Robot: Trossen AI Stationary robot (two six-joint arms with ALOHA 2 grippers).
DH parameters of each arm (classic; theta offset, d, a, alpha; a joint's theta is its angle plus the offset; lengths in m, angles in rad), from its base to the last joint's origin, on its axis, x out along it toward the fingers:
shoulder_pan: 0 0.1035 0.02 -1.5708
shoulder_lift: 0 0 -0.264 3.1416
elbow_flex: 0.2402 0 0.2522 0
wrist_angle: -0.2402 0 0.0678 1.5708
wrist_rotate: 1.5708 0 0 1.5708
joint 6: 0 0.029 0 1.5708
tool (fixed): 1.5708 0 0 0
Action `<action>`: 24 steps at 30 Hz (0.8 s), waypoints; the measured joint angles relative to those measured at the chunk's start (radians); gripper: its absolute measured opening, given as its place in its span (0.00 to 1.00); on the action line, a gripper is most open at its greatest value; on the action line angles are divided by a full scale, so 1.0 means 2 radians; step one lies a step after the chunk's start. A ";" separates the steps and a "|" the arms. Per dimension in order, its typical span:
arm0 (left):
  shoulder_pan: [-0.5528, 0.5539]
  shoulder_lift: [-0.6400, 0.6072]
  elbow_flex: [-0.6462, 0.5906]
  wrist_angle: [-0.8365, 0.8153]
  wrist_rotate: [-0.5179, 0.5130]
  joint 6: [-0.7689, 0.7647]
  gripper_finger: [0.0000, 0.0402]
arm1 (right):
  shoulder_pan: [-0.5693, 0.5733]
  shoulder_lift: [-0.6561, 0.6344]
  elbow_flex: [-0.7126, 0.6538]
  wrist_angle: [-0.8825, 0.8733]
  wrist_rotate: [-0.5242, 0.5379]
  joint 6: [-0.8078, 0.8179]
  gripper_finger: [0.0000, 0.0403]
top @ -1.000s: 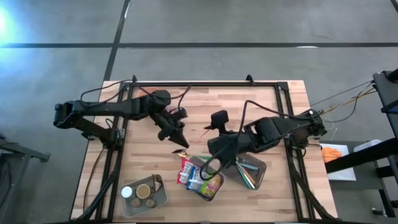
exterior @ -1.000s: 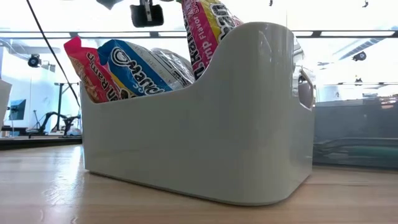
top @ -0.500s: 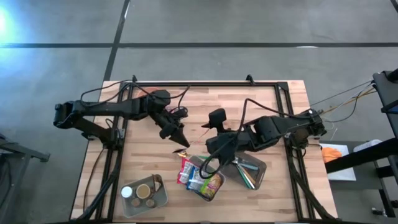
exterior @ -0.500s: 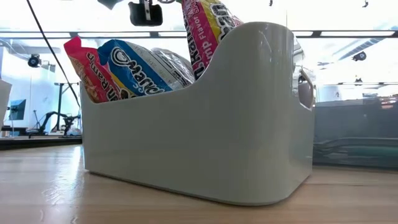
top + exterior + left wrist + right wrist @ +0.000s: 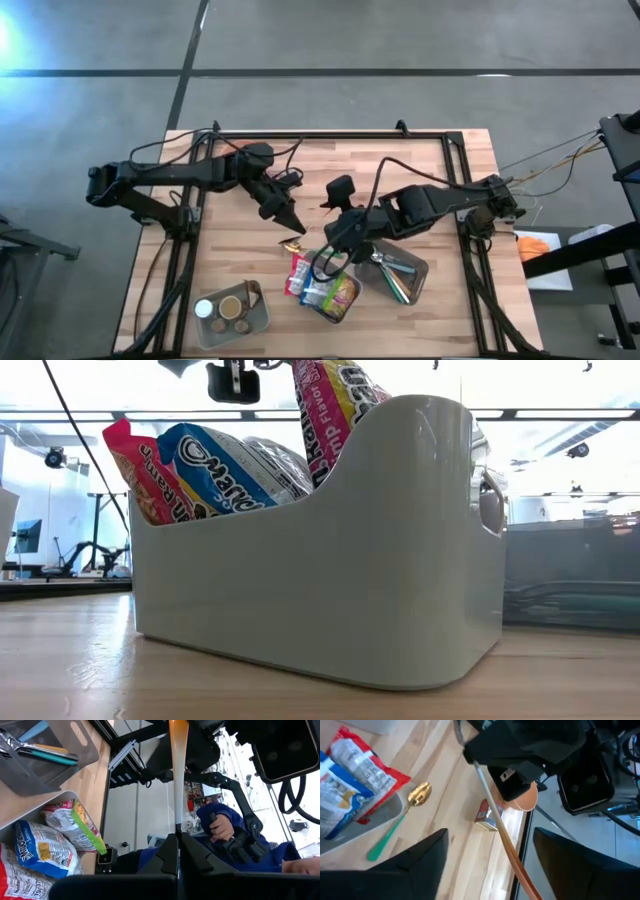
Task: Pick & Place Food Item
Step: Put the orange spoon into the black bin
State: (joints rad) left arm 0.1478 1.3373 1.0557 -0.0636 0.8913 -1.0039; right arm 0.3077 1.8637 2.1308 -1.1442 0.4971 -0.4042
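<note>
Fingers [image 5: 415, 865] of the right gripper [image 5: 322, 264] stand released and well apart with the orange handle of the left gripper's utensil between them. In the past second the arm has slid a little from over the white bin [image 5: 400, 560] toward the bare desk [image 5: 240, 260] beside it. The left gripper [image 5: 292, 220] has kept its place near the middle of the desk, its fingers [image 5: 165, 857] clenched on a thin orange utensil [image 5: 177, 770] that may be a spoon. The shift carries the free hand off the bin's middle and nearer the loose things below the left gripper: a gold spoon with a green handle [image 5: 420, 795] and a small red box [image 5: 487, 816], both on the wood. If that box is the food item to be moved, the pick looks to be only beginning, and it is not clear which item is meant. The other food in sight is the snack packets [image 5: 318, 290], pink, blue and yellow-green, standing packed in the white bin with one poking above its rim. Just beside it a grey bin [image 5: 418, 272] holds utensils [image 5: 398, 285], some of them green. Near the desk's front corner on the left arm's side, a small tray [image 5: 205, 335] carries a few round items [image 5: 232, 307] too small to name.
</note>
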 joint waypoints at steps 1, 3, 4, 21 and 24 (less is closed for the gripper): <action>0.000 0.000 0.000 0.000 0.000 0.000 0.00 | 0.000 0.000 -0.002 0.003 0.000 0.000 0.70; 0.000 0.000 0.000 0.000 0.000 0.000 0.00 | -0.001 0.000 -0.002 0.003 0.000 0.003 0.63; 0.000 0.000 0.000 0.000 0.000 0.000 0.00 | -0.003 0.000 -0.002 0.003 0.000 0.004 0.59; 0.000 0.000 0.000 0.003 0.007 -0.011 0.00 | -0.007 0.000 -0.002 -0.003 -0.003 -0.021 0.04; 0.000 0.000 0.000 0.014 0.011 -0.018 0.00 | -0.007 0.000 -0.002 -0.002 -0.007 -0.023 0.03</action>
State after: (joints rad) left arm 0.1486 1.3376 1.0550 -0.0361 0.9132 -1.0391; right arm 0.2935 1.8629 2.1265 -1.1487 0.4840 -0.4497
